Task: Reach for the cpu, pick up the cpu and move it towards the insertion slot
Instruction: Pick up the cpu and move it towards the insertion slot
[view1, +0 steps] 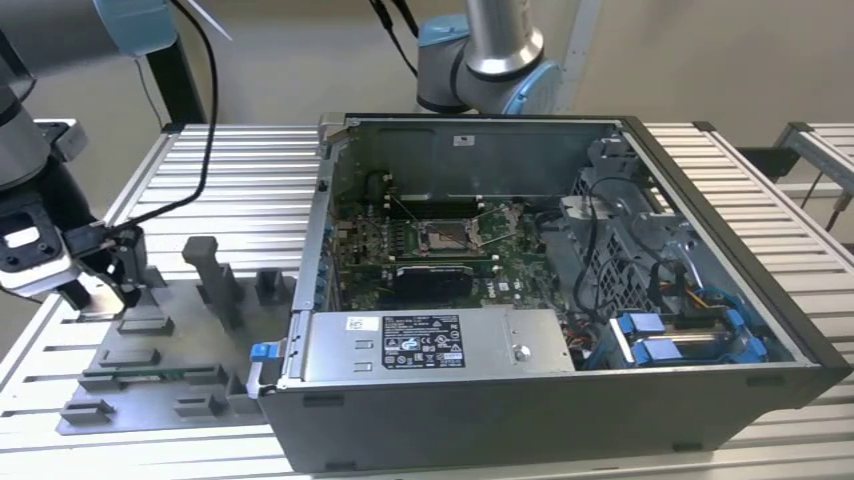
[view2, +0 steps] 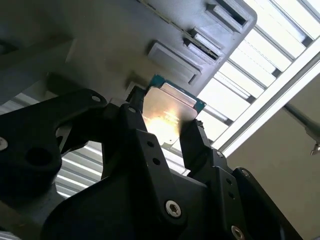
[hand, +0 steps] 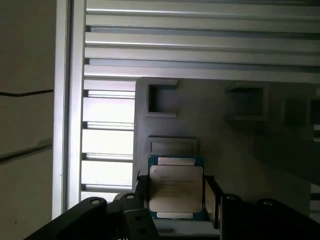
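Note:
The cpu is a flat square chip with a silvery top and a thin green edge. It sits between the two black fingers of my gripper, which press on its two opposite sides. The second wrist view shows the same grip, the cpu flanked by the fingers of the gripper. The gripper is low over the grey fixture plate at the exterior view's left. The insertion slot, a square socket with a shiny metal frame, lies on the board inside the open computer case, well off towards the exterior view's right.
The open computer case stands on the slatted metal table, its near wall between the fixture and the socket. Upright grey posts rise from the fixture plate. A second robot arm stands behind the case. A black cable hangs by my arm.

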